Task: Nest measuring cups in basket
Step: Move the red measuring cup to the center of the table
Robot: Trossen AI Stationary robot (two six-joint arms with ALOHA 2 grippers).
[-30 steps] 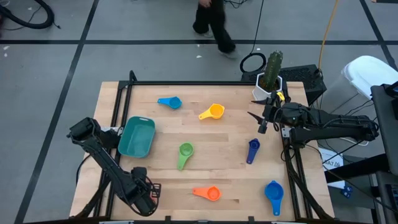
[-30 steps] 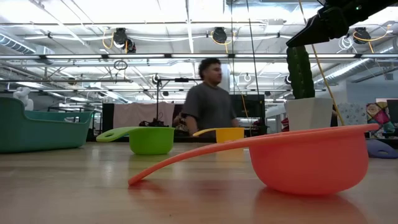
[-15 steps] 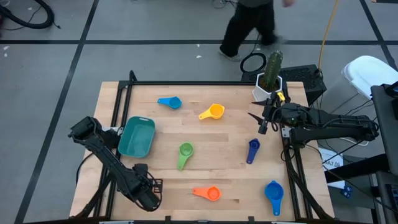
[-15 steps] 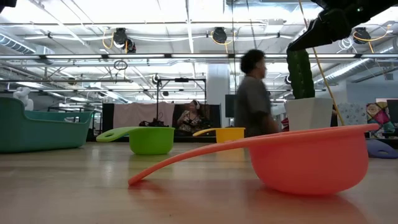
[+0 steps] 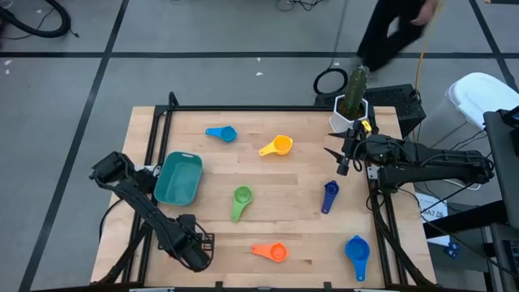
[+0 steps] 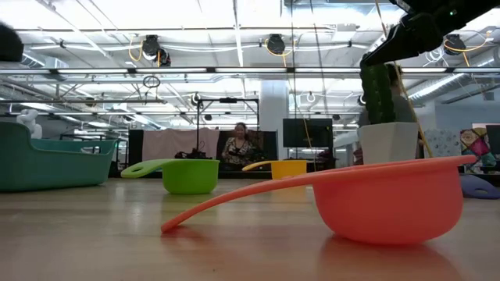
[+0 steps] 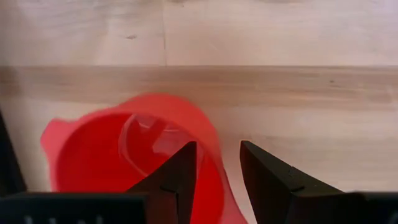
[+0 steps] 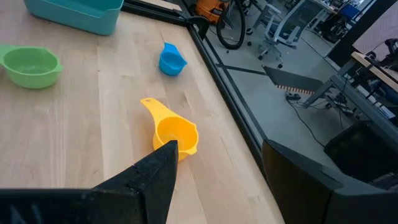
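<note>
Your left claw (image 5: 197,247) sits low at the near-left part of the desk (image 5: 300,174), in front of the basket (image 5: 178,178). In its wrist view the red cup (image 7: 134,158) lies on the wood right under the fingers (image 7: 180,180); one finger overlaps the cup's rim and the jaws stand part-way apart. Whether they actually pinch the rim you cannot tell from these frames.

Your right claw (image 5: 339,156) hangs released, jaws wide, above the far-right part of the desk beside the white pot with the cactus (image 5: 350,104). It holds nothing.

Basket: teal, left side of the desk, no cups visible inside it from above.

Cups, all apart from one another on the wood:
- light blue cup (image 5: 222,133), far side, left of centre
- yellow cup (image 5: 278,146), far side, centre
- green cup (image 5: 242,199), centre, right of the basket
- dark blue cup (image 5: 329,195), right of centre, below the right claw
- orange cup (image 5: 272,252), near edge, centre
- blue cup (image 5: 358,253), near-right corner

A person (image 5: 393,32) is on the floor beyond the desk.
</note>
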